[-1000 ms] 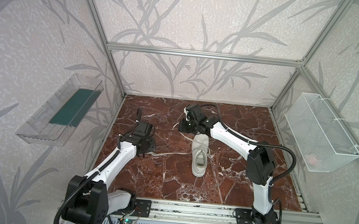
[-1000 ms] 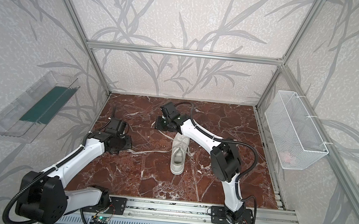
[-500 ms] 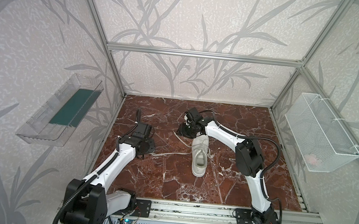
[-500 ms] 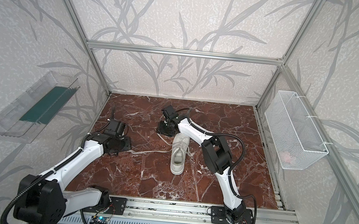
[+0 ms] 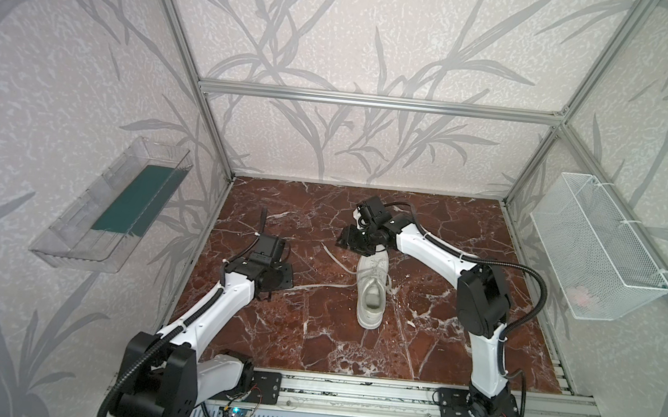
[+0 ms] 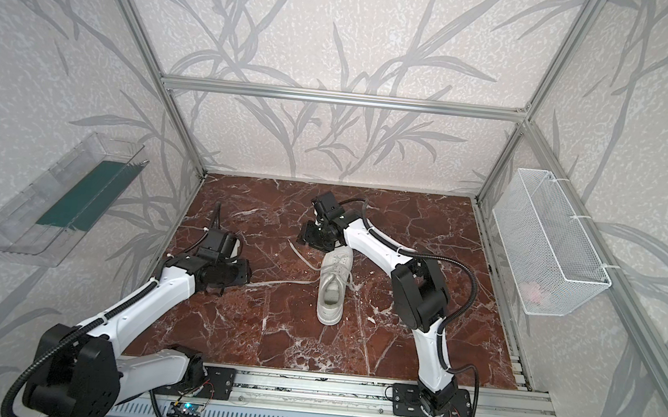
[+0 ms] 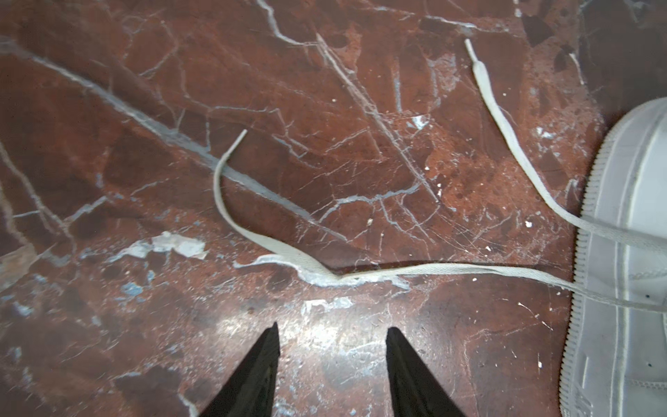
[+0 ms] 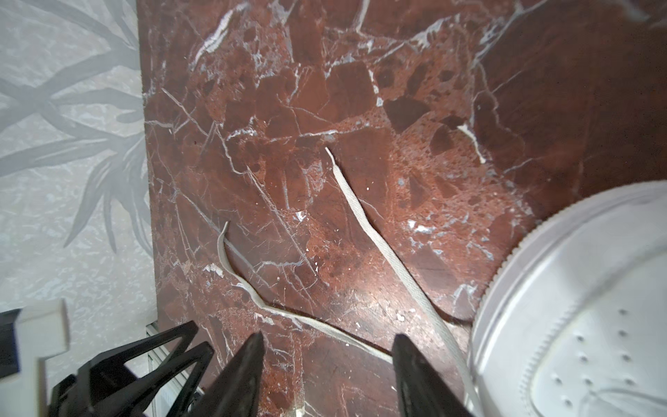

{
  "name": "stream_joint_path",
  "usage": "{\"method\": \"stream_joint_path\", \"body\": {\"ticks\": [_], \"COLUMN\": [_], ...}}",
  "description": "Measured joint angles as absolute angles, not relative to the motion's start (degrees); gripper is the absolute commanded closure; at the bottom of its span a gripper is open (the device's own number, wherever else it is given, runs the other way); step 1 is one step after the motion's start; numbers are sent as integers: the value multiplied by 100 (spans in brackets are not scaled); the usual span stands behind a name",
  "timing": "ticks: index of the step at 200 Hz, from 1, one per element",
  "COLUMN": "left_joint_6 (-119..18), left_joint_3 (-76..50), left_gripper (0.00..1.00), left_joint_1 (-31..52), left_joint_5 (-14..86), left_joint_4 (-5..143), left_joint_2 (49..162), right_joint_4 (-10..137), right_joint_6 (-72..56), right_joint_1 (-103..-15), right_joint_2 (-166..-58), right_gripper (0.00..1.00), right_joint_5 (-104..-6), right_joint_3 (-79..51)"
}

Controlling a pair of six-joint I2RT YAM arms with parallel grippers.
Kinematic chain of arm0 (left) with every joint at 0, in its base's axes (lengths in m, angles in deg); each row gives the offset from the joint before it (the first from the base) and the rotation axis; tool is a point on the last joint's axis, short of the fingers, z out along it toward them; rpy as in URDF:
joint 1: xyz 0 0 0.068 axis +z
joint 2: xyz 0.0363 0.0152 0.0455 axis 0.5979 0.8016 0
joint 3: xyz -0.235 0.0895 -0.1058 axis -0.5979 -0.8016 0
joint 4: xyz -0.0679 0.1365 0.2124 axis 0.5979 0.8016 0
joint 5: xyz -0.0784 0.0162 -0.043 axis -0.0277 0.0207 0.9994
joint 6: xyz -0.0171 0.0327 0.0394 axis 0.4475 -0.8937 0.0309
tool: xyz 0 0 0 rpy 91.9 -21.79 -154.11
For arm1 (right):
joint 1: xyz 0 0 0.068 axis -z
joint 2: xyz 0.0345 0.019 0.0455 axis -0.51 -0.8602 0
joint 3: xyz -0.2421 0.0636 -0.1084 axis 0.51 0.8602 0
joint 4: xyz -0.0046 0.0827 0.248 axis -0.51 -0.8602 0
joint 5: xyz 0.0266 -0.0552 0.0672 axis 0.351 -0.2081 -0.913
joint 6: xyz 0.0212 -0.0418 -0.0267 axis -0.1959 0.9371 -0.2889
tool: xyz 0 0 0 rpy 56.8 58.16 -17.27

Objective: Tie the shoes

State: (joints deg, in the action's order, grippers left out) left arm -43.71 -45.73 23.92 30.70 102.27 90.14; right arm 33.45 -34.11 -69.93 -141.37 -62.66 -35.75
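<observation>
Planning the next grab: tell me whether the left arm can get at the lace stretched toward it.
Probably yes: its jaws stand open just short of the lace, with only bare marble floor between.

Our right hand [image 8: 327, 336], shut a second ago, now stands open over the long off-white flat lace [image 8: 361, 216].

Red marble top [image 5: 311, 341], clear wall bin [image 5: 66, 234] L, wire basket [image 5: 603, 260] R.
</observation>
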Motion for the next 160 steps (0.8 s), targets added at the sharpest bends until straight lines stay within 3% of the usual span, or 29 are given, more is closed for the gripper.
{"method": "stream_joint_path", "body": {"ticks": [64,160], "left_joint_6": [-5254,-6646], "left_joint_3": [-5205,-5305], "left_gripper": [51,51], "left_joint_1": [1426,994], "left_joint_5": [3675,5028], "left_joint_4": [8371,6625], "left_joint_2": [9215,10649], "right_joint_4": [3421,3414], "right_joint_6": [-3221,-3073], "right_joint_1": [-6680,-6024], "right_joint_2": [-12893,-11453], "right_gripper": [42,42], "right_joint_5": [-6299,-6279], "right_joint_3": [-2749,-1426]}}
